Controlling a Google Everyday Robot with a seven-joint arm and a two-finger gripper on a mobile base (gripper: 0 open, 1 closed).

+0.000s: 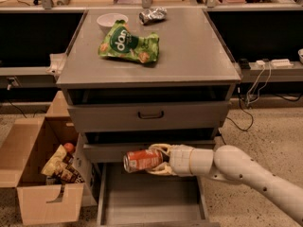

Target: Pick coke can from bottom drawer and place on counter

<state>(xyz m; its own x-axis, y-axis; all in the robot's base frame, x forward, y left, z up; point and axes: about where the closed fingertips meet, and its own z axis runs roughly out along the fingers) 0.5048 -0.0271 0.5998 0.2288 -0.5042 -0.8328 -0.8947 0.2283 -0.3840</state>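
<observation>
The coke can (141,160), red-orange with a silvery end, lies on its side in my gripper (155,161), which is shut on it. The white arm reaches in from the lower right. The can hangs in front of the middle drawer's face, above the open bottom drawer (151,197), whose plain grey floor shows beneath it. The counter (189,46) is the grey cabinet top above, well higher than the can.
On the counter lie a green snack bag (129,44), a white bowl (111,21) and a crumpled silver foil-like object (152,15). An open cardboard box (40,174) with packets stands on the floor at the left. Cables hang at the right.
</observation>
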